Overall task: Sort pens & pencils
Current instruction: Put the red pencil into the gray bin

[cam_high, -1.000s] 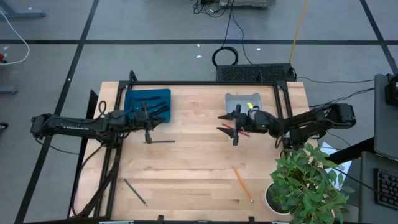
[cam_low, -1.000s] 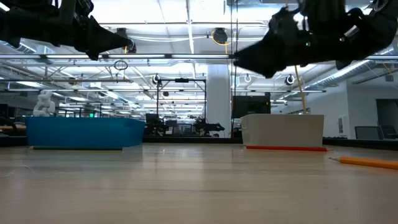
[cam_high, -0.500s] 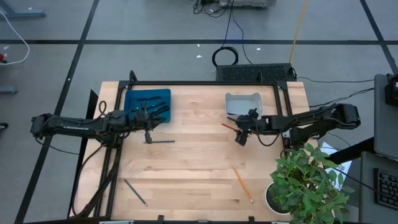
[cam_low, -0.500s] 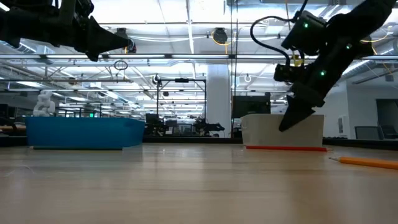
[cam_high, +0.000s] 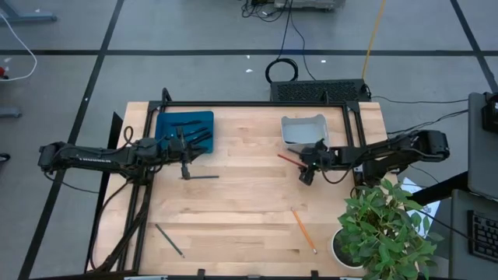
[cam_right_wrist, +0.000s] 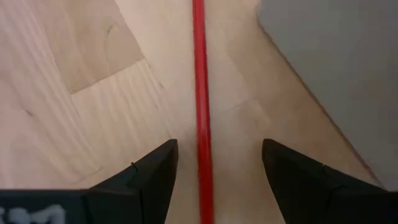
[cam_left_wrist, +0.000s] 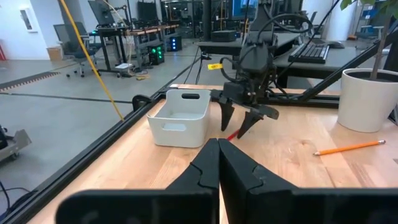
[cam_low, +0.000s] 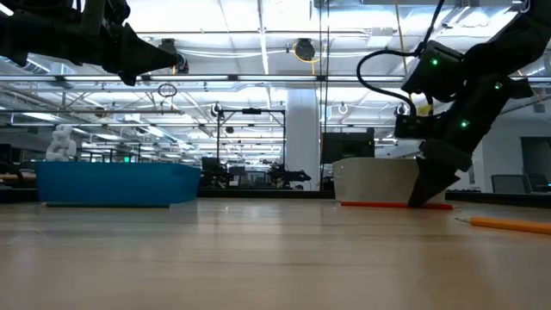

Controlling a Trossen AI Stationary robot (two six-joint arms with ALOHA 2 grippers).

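On the wooden counter [cam_high: 233, 202], my right gripper [cam_right_wrist: 208, 177] straddles the red pencil [cam_right_wrist: 199, 93], fingers apart for pinching; my left gripper [cam_left_wrist: 219, 163], shut, waits above the blue tray [cam_high: 184, 128].

Looks like a robotics lab or big open workshop space, definitely not anybody's house. A wooden table [cam_high: 233, 202] is sitting on grey floor marked off with black tape lines, and cables [cam_high: 282, 47] are trailing across that floor. Behind the table, rows of ceiling strip lights [cam_low: 241, 52] are glowing over metal frames and racks. Office chairs [cam_left_wrist: 68, 46], desks with a keyboard [cam_left_wrist: 311, 53] and more equipment stands are filling the background. A potted plant [cam_high: 385, 233] is sitting at the table's corner.
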